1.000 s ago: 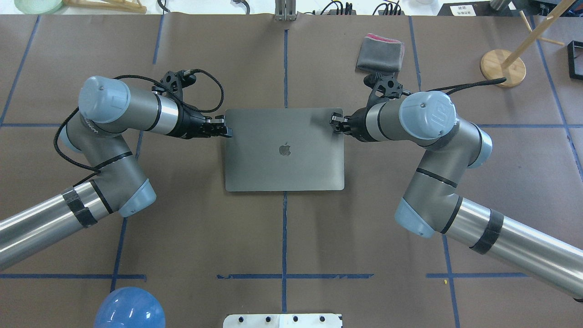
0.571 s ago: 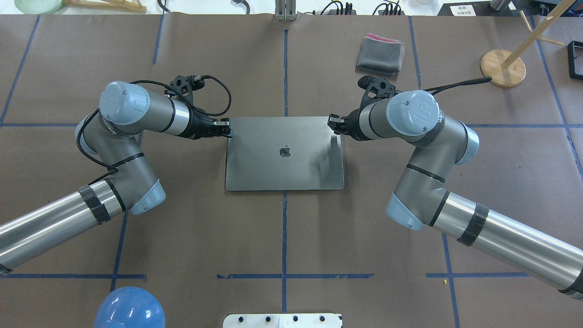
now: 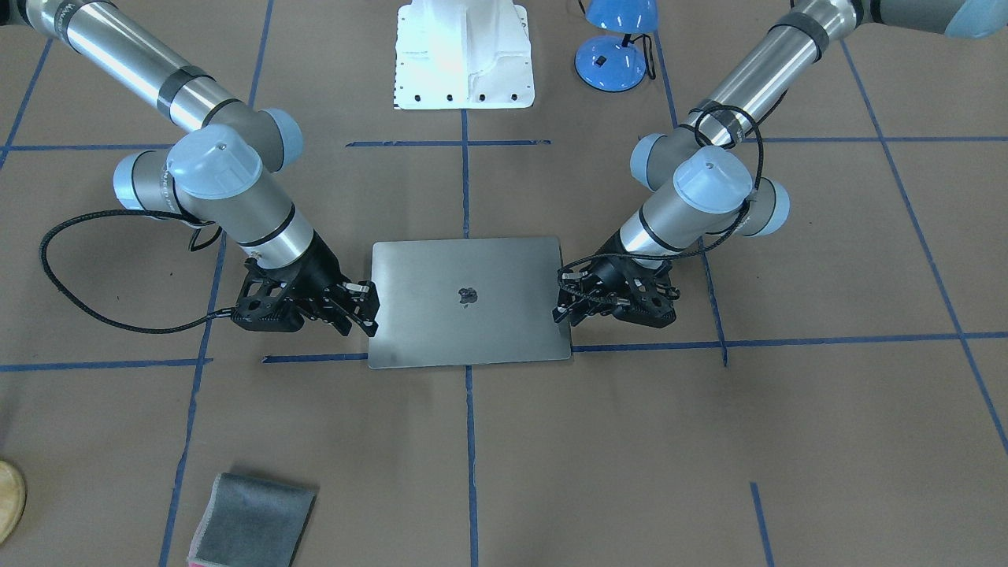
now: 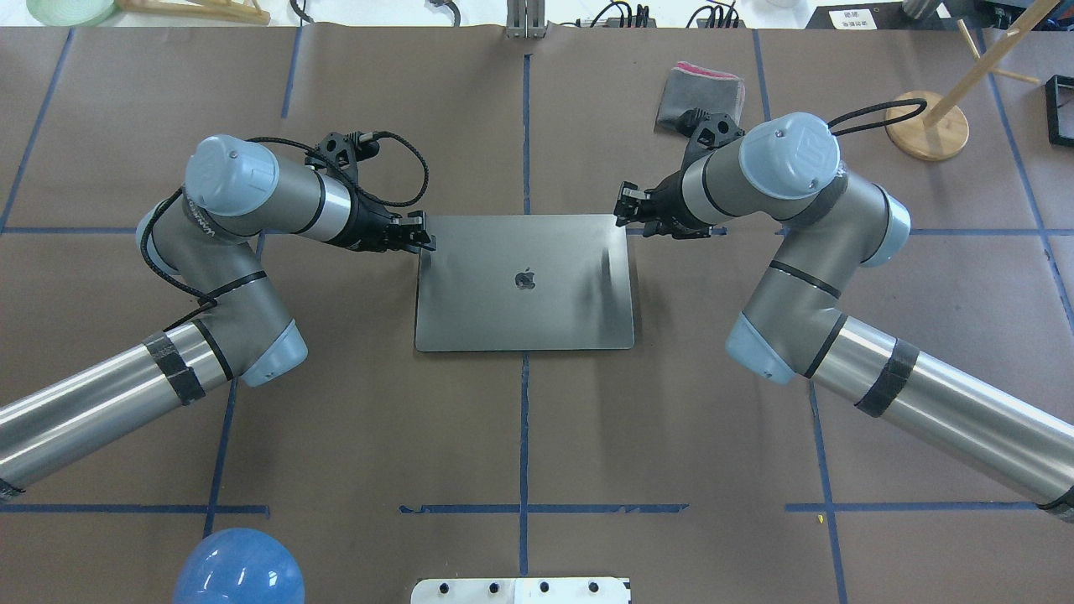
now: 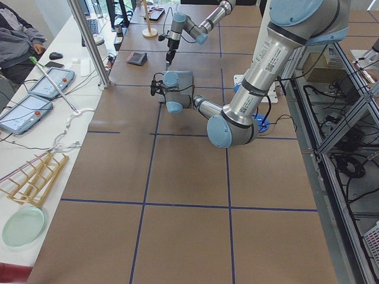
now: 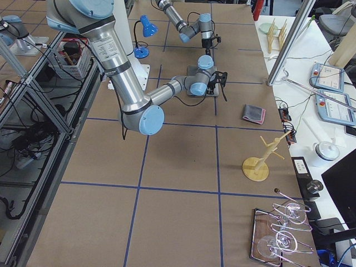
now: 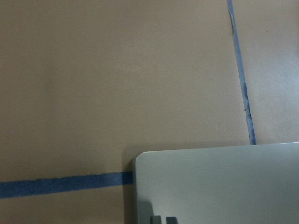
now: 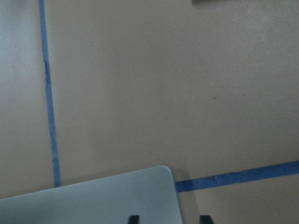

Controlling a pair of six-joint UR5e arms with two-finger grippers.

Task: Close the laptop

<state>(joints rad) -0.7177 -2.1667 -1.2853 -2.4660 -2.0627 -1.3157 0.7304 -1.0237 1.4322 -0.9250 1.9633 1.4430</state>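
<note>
The laptop (image 4: 524,281) lies shut and flat on the brown table, grey lid up with the dark apple logo showing; it also shows in the front view (image 3: 470,311). My left gripper (image 4: 419,235) is at the lid's far left corner, also seen in the front view (image 3: 561,299). In the left wrist view its fingertips (image 7: 164,219) sit slightly apart over the lid, holding nothing. My right gripper (image 4: 625,205) hangs by the far right corner, open and empty. In the right wrist view one fingertip (image 8: 133,219) is over the lid and the other is off its edge.
A folded grey cloth (image 4: 701,101) lies beyond the right gripper. A wooden stand (image 4: 927,126) is at the far right. A blue lamp (image 4: 239,566) and the white robot base (image 4: 520,590) are at the near edge.
The lid has come down flat onto the base. My right gripper has opened at the lid's far right corner. My left gripper stays at the far left corner.
</note>
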